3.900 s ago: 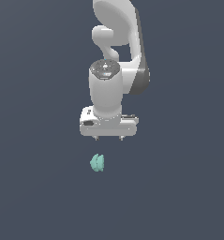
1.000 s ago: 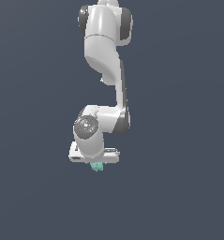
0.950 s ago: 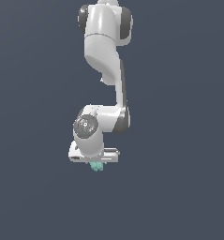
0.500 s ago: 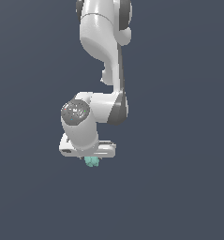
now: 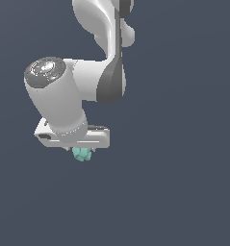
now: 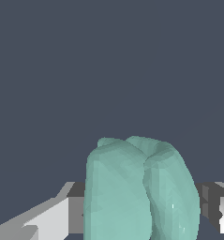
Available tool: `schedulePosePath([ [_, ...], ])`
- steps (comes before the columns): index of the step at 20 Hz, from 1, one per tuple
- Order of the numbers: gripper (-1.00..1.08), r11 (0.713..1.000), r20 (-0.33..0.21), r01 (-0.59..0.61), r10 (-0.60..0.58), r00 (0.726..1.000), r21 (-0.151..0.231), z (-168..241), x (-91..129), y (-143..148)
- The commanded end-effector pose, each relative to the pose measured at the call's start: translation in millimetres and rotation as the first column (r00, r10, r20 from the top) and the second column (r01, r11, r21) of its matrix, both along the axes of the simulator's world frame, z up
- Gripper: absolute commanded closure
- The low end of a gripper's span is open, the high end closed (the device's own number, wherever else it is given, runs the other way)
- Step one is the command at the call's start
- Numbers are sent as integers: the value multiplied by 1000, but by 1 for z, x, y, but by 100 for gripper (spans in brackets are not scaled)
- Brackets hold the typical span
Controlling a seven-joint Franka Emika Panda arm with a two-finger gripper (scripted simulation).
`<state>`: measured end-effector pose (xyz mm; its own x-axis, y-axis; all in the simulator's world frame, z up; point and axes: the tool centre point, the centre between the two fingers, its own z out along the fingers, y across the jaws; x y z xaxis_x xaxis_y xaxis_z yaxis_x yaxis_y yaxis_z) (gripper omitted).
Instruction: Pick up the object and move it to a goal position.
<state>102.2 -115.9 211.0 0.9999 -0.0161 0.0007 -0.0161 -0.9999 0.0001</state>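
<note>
Since the frames of a second ago, the arm with its claw [image 5: 81, 153] has swung toward the exterior view's left and now fills much more of that view, and the object [image 5: 82, 154] has come along with it instead of lying apart below the claw as it did in the oldest frame. That change says the pick has been made: the lump is no longer alone on the surface but rides under the white hand.

Going left to right in the exterior view, the broad wrist housing sits furthest left, the flat white body of the claw spans beneath it, and the teal object peeks out just under that body, slightly right of its middle; the elbow and upper links rise to the right.

In the wrist view, a pale finger [image 6: 48, 218] stands at one side, the ridged, lobed object [image 6: 141, 192] fills the gap between, and a second finger [image 6: 216, 206] shows at the other side. Both fingers press against the lump's flanks, so the claw is clamped on it.

My judgement is that the carrying phase is under way. No goal marker is visible in either view, so how far remains cannot be told.
</note>
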Motion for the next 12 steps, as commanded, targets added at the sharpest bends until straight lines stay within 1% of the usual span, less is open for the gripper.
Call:
schedulePosePath([
  [1,108,1000,-1,0,0,1000,0,27,-1,-7],
  [12,108,1000,-1,0,0,1000,0,129,1,-36],
])
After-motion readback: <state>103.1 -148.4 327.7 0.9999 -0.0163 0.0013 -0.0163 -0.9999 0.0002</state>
